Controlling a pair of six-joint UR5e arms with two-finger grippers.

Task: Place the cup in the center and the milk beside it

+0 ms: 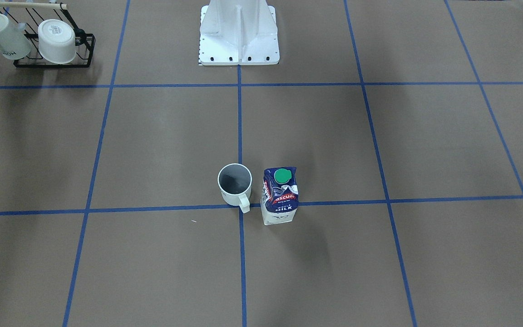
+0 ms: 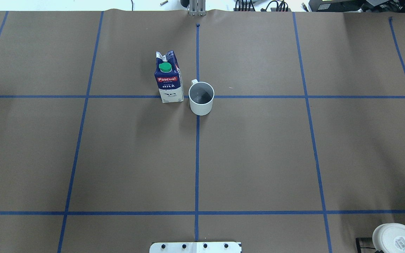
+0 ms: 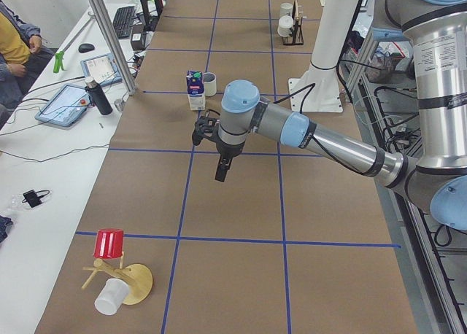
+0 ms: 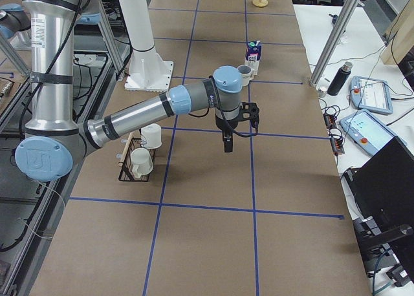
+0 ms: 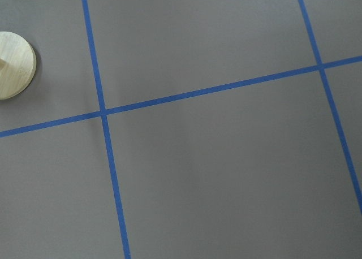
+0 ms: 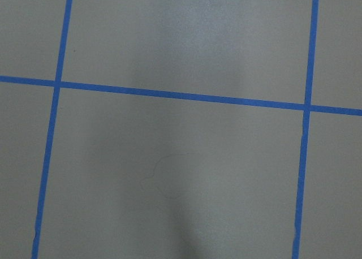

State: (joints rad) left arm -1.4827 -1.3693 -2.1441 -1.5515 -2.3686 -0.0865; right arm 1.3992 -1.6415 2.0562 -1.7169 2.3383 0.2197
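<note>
The cup, a small white mug with a dark grey inside, stands upright at the table's centre crossing of blue tape lines, and it also shows in the overhead view. The milk, a blue and white carton with a green cap, stands upright right beside it, on my left. A narrow gap separates them. My left gripper hangs above bare table, well away from both. My right gripper hangs likewise on the other side. I cannot tell whether either is open or shut. The wrist views show only paper and tape, save for a round wooden base in the left one.
A black wire rack holds two other white mugs near my right. A wooden stand with a red cup sits at my far left, and its round base shows in the left wrist view. The robot's base plate sits at the near middle.
</note>
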